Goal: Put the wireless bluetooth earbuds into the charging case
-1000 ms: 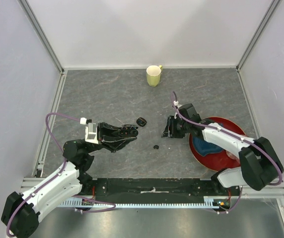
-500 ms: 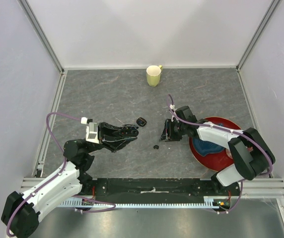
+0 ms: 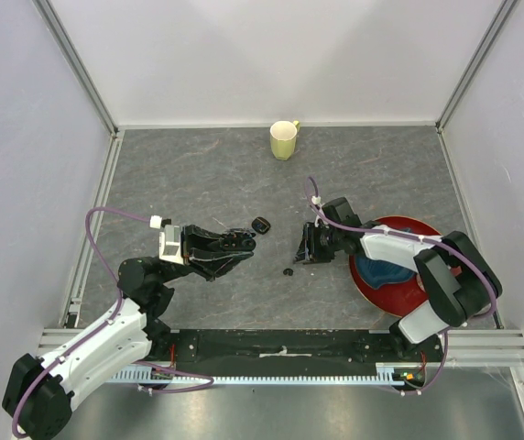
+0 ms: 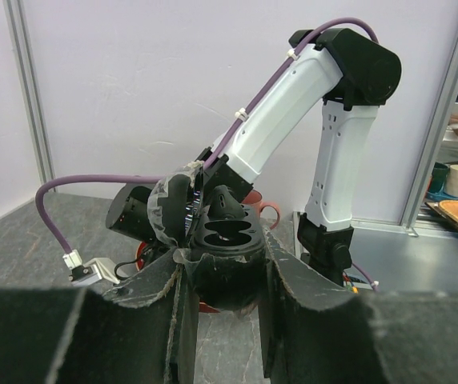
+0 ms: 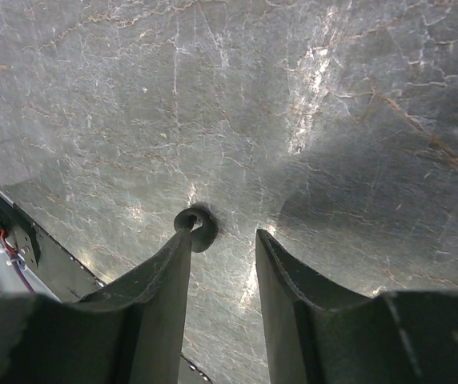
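Observation:
My left gripper [image 4: 222, 268] is shut on the charging case [image 4: 222, 240], a glossy black pod held above the table with its lid open and two slots facing up. From above, that gripper [image 3: 240, 242] points right, towards the middle of the table. One earbud [image 3: 288, 271], a tiny black curled piece, lies on the grey table. In the right wrist view this earbud [image 5: 199, 230] sits at the tip of one finger [image 5: 165, 280], outside the gap. My right gripper [image 5: 225, 238] hangs low over the table, open, with nothing between its fingers. It stands just right of the earbud [image 3: 304, 253].
Another small black piece [image 3: 261, 225] lies between the two grippers; I cannot tell what it is. A yellow-green mug [image 3: 283, 140] stands at the back. A red plate [image 3: 430, 235] with a blue thing [image 3: 386, 272] on it is under the right forearm. White walls close in three sides.
The right arm has stretched a little to the left and down, bringing its gripper nearer the earbud on the table. The left arm and the case have not moved.

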You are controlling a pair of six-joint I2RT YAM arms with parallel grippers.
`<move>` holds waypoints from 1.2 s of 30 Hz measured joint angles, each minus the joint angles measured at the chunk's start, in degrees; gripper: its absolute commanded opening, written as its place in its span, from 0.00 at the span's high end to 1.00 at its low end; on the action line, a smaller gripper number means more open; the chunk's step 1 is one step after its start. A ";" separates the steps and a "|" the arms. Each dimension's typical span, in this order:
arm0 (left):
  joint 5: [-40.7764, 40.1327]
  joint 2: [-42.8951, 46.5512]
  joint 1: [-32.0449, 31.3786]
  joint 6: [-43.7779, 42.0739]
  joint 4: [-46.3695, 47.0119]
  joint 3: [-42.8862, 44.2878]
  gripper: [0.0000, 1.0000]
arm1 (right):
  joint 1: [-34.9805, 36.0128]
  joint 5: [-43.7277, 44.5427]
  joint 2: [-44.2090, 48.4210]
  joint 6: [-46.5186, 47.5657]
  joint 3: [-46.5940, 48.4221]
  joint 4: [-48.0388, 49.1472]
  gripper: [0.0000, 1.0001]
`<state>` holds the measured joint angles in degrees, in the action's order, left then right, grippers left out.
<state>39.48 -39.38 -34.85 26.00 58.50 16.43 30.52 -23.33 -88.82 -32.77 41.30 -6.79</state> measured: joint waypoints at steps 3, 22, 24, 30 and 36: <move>0.00 0.00 0.00 -0.02 -0.07 0.00 0.98 | 0.00 -0.42 -0.26 0.00 -0.02 0.15 0.56; -0.15 0.00 0.00 -0.02 -0.17 -0.02 0.98 | 1.66 -3.82 -4.02 -0.02 -0.02 3.17 0.64; -0.17 0.00 0.00 -0.02 -0.17 -0.02 0.98 | 2.08 -3.85 -4.17 -0.02 -0.02 3.45 0.64; -0.24 0.00 0.00 -0.02 -0.20 0.00 0.98 | 2.67 -4.26 -4.81 -0.04 -0.02 4.63 0.66; -0.26 0.00 0.00 -0.02 -0.22 -0.02 0.98 | 2.84 -4.22 -5.03 -0.02 -0.02 4.87 0.69</move>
<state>39.22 -39.38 -34.85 25.98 58.28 16.40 33.36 -27.55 -93.84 -32.80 41.28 -1.91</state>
